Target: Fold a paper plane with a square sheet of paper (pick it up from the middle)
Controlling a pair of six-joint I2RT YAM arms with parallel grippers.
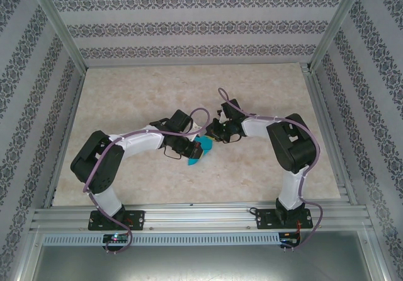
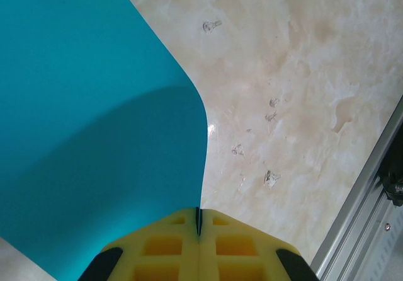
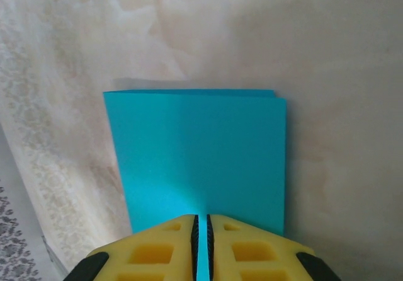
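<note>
**Mid-table: sheet [image 1: 200, 150] pinched from both sides**

Between the two arms, over the table [image 1: 126, 98] centre, the sheet seems raised off the surface. Left gripper [image 2: 198, 227] is clamped tight on one edge, and the paper bows away from it. Right gripper [image 3: 203, 234] is all but closed on another edge. I see two layers lined up there, so it looks folded in half. My call: hold both pinches firm, match edges, lay it flat before creasing.

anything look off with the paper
Only slightly: the folded turquoise paper sheet, pinched by the left pincer and right pincer, shows layers not quite lined up at its far corner in the right wrist view, and bows in the left wrist view.
</note>
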